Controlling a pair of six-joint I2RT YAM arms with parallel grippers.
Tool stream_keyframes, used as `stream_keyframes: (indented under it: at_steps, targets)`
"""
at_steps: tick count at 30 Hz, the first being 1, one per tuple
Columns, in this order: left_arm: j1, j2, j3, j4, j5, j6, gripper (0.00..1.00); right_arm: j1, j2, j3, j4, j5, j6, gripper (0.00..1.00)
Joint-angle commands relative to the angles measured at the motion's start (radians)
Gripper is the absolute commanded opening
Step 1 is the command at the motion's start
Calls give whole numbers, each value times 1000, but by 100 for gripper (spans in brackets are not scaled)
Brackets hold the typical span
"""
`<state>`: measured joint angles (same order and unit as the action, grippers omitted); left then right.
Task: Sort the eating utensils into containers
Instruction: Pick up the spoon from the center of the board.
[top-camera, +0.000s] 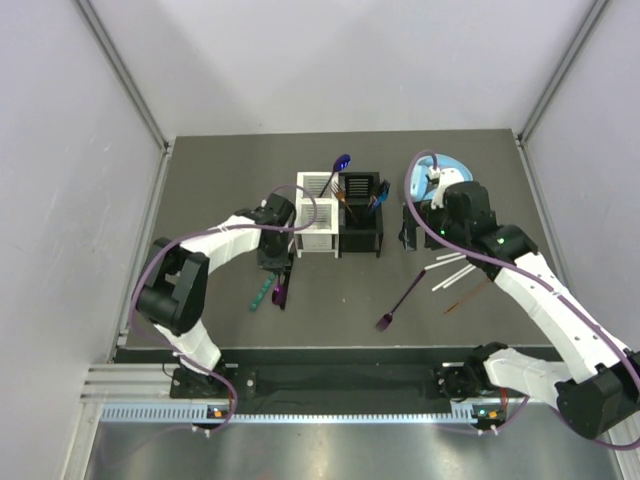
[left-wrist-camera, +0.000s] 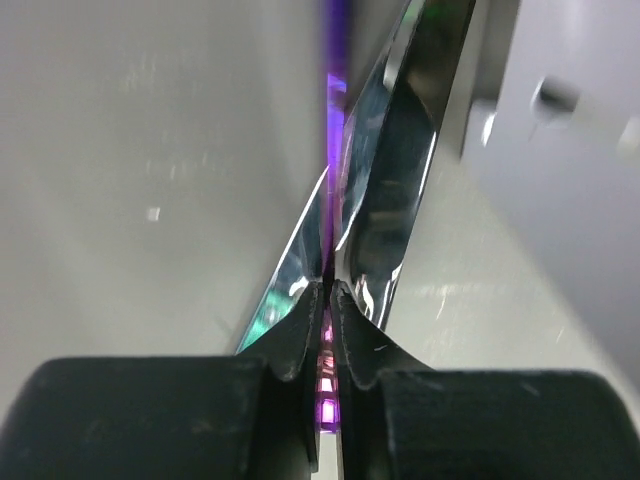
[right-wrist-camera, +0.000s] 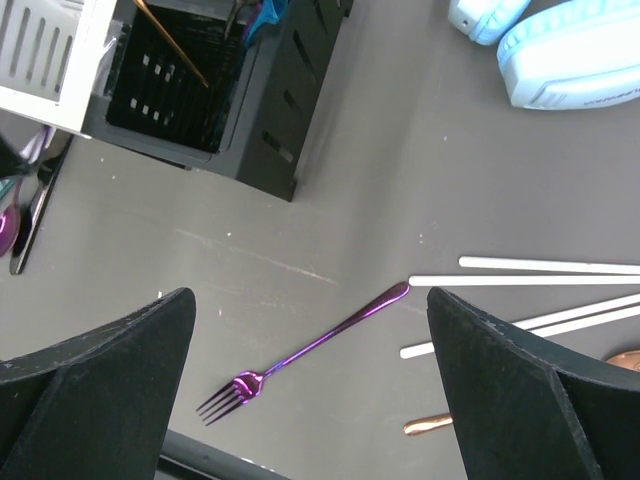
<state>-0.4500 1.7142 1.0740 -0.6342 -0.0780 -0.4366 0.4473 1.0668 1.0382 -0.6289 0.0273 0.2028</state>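
Observation:
My left gripper (top-camera: 275, 268) is low over the mat, left of the white caddy (top-camera: 318, 212). In the left wrist view its jaws (left-wrist-camera: 330, 290) are shut on a thin purple utensil (left-wrist-camera: 328, 390) that looks like the purple spoon (top-camera: 280, 293). A green-handled knife (top-camera: 262, 293) lies right beside it. My right gripper (right-wrist-camera: 310, 295) hangs open above a purple fork (right-wrist-camera: 300, 350) lying flat and touches nothing. The black caddy (top-camera: 362, 212) holds brown sticks and blue utensils. A blue spoon (top-camera: 342, 162) stands up where the two caddies meet.
White sticks (right-wrist-camera: 540, 265) and a copper-brown spoon (right-wrist-camera: 430, 425) lie right of the fork. Light-blue headphones (top-camera: 440, 170) sit at the back right. Grey walls enclose the mat on three sides.

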Motion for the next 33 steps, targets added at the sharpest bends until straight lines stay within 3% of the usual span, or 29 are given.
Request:
stream_keyframes:
  at_steps: [1,9,15,23,33]
  targets:
    - [16,-123,1,-85,-9,-7,0,-13,-27,-18,46,-23,0,100]
    - [40,-235,72,-165,-45,30,0,-13,-19,-27,60,-55,4,100]
    - [79,-294,92,-142,73,-1,0,-13,-19,-36,67,-59,9,100]
    - [109,-335,236,-162,225,-28,0,-13,-18,-46,80,-52,20,99]
    - [158,-309,403,-110,472,-183,0,-15,-10,-43,84,-40,26,100]
